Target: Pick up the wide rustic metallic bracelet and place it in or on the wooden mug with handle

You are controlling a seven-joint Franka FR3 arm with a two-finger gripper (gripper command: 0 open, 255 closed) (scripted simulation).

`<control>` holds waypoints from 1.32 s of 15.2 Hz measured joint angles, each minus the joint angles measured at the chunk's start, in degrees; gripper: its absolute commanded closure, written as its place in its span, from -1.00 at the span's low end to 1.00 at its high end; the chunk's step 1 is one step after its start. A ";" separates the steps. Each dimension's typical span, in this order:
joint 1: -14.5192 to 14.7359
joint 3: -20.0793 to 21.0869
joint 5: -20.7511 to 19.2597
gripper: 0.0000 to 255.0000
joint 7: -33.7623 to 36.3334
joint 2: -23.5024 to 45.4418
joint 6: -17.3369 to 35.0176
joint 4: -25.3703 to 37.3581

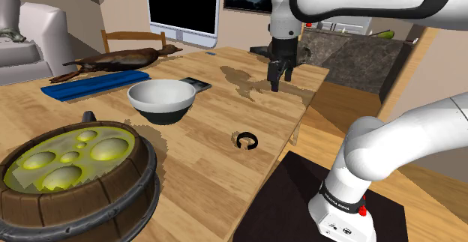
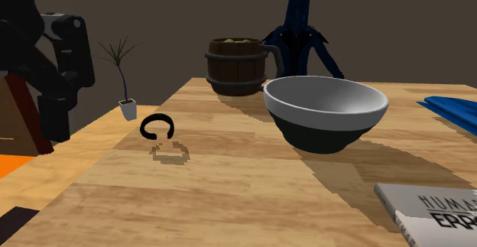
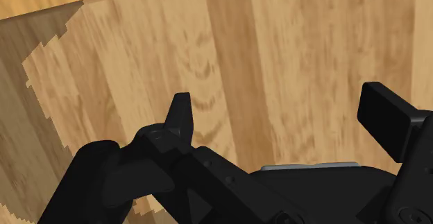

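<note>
A white and black bowl (image 1: 161, 100) is sitting in the middle of the shoulder view on the counter (image 1: 202, 173). A grey book (image 1: 196, 84) is lying just right of it. A blue board (image 1: 94, 85) is lying at the left, with a brown animal toy (image 1: 112, 59) above it. A dark screen (image 1: 182, 7) is standing at the top. A potted plant (image 2: 128, 109) is standing at the second exterior view's left.

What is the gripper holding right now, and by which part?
Nothing. The gripper is open above the bare wooden table. The dark bracelet sits on the table, well apart from it.
</note>
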 measured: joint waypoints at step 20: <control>14.93 13.76 20.29 -1.00 8.17 -5.65 26.31 -14.09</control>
